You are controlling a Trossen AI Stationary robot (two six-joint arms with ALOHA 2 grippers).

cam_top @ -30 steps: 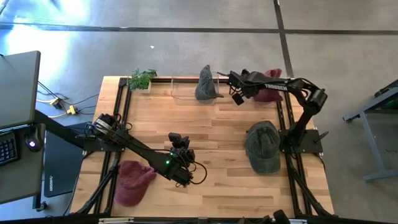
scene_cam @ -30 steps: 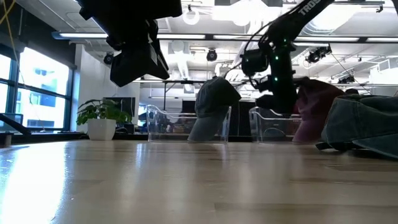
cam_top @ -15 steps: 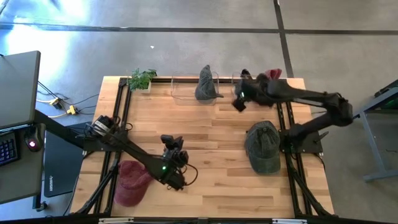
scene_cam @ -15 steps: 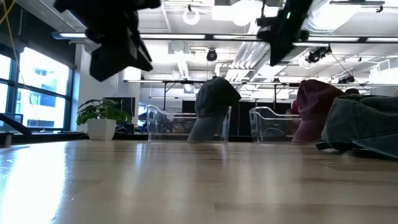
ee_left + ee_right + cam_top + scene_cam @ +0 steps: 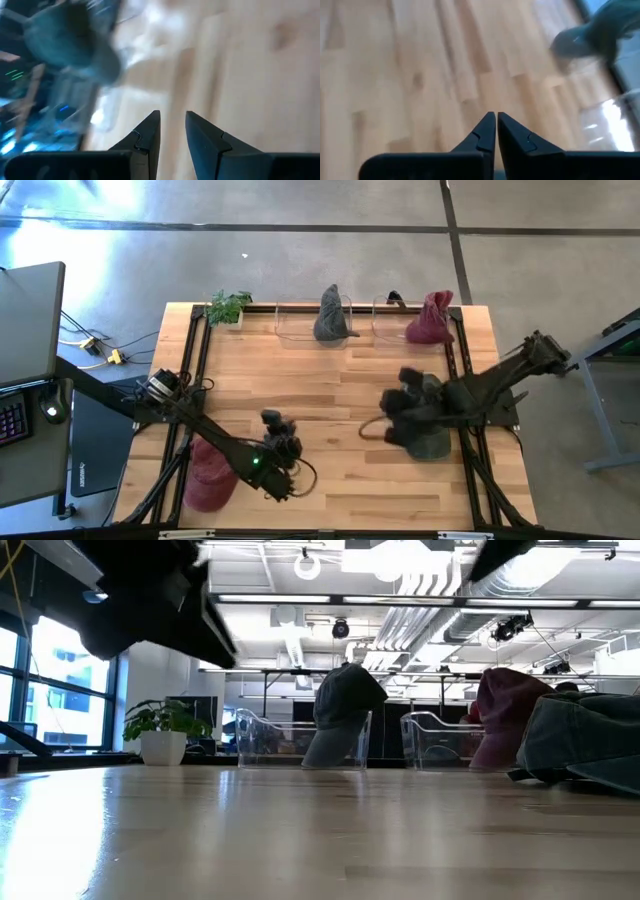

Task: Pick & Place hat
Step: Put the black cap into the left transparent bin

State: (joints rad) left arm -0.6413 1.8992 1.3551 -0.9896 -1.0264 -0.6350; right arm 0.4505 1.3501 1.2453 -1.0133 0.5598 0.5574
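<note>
Left gripper (image 5: 172, 125) is what I see nearest: it hangs well in from the table's (image 5: 340, 470) front edge, left of centre, fingers a little spread with only bare wood showing between them. It holds nothing. Just beside it, toward the front left corner, the front red hat (image 5: 205, 480) lies on the boards, partly under the left arm.

Farther in and to the right, the right gripper (image 5: 496, 125) sits over the middle of the table with its fingers pressed together and nothing between them. It is close to the front grey hat (image 5: 432, 442), which lies flat near the right edge; that arm crosses over part of it. I cannot tell whether they touch.

Along the far edge stand two clear bins. In the left bin (image 5: 292, 330) I see the far grey hat (image 5: 332, 315), and at the right bin (image 5: 384, 315) the far red hat (image 5: 430, 322). A plant (image 5: 228, 307) sits at the far left corner.
</note>
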